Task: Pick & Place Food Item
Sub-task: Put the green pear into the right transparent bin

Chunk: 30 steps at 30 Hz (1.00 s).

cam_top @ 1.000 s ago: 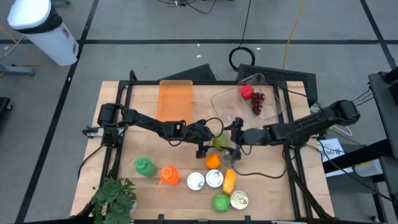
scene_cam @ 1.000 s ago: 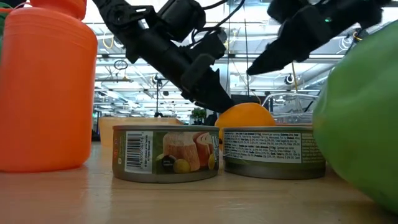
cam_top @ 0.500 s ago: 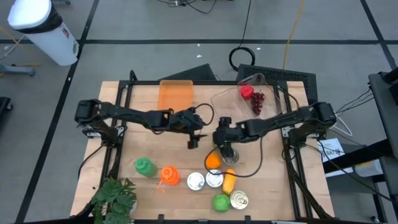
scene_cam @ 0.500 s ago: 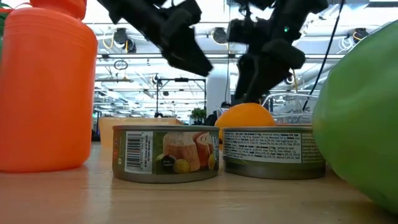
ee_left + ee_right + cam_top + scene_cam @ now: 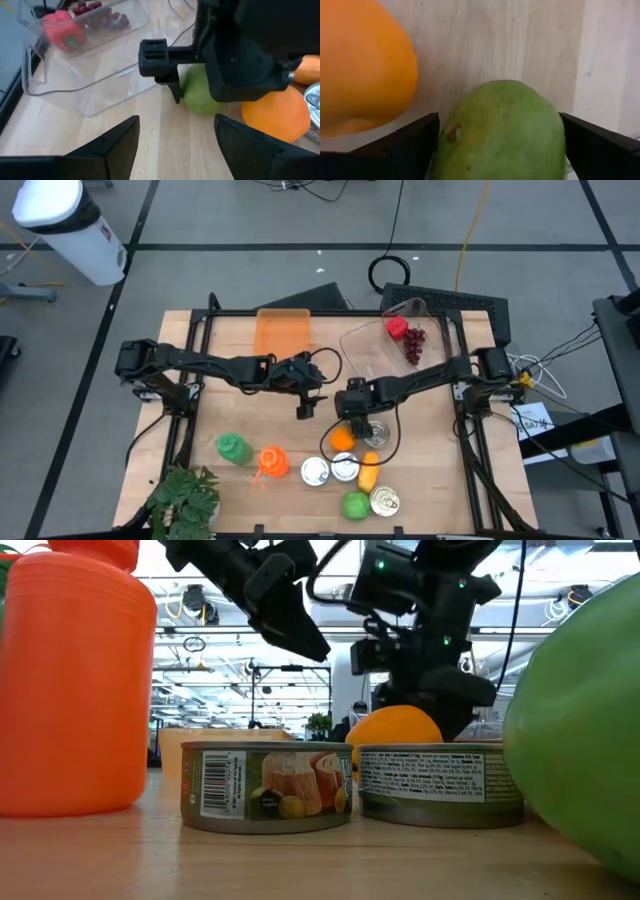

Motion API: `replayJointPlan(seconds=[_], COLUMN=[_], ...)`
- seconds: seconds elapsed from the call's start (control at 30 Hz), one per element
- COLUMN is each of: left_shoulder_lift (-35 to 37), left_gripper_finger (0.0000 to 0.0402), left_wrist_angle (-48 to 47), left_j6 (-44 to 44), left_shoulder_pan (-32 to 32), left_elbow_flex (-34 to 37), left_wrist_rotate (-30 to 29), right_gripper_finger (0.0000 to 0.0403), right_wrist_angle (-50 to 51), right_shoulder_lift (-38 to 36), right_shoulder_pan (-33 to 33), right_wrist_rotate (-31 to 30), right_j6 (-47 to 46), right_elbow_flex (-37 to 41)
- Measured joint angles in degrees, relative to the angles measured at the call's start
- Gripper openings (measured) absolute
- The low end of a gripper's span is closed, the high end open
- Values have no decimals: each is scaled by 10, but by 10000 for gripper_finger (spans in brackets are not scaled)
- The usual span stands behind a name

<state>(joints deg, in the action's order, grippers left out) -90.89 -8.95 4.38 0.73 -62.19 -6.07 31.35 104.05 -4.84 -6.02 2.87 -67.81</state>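
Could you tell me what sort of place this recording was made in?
Probably a robotics lab in a large industrial hall: a wooden table on grey taped floor, loose cables, and ceiling trusses with lights behind.

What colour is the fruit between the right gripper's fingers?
Green; the fruit shows best in the right wrist view, beside an orange.

**Green fruit on the wooden table, beside the orange**

A smooth, rounded green fruit with matte skin (image 5: 502,135) lies on the pale wooden table (image 5: 430,470), near its middle. A small brown speck marks its skin. It shows between two dark fingers (image 5: 600,150) that stand on either side of it; contact cannot be told. Just beside it sits a round orange fruit (image 5: 277,112). From the left wrist view the green fruit (image 5: 197,97) is partly hidden behind a dark gripper body.
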Motion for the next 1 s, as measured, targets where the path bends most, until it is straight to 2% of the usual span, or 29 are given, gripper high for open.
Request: replayJointPlan(seconds=[0.23, 0.47, 0.63, 1.0], left_shoulder_lift=[0, 0, 0, 0], left_gripper_finger=[271, 271, 271, 271], left_wrist_angle=[1, 0, -2, -3], left_j6=[0, -1, -1, 0], left_shoulder_pan=[0, 0, 0, 0], left_elbow_flex=[0, 0, 0, 0], left_wrist_rotate=[0, 0, 0, 0], right_gripper_finger=[317, 315, 320, 319], right_wrist_angle=[4, -31, -50, -12], right_shoulder_lift=[-11, -75, -154, -323], right_shoulder_pan=[0, 0, -1, 24], right_wrist_rotate=[2, -1, -3, -171], right_j6=[9, 9, 5, -7], right_elbow_flex=[2, 2, 2, 24])
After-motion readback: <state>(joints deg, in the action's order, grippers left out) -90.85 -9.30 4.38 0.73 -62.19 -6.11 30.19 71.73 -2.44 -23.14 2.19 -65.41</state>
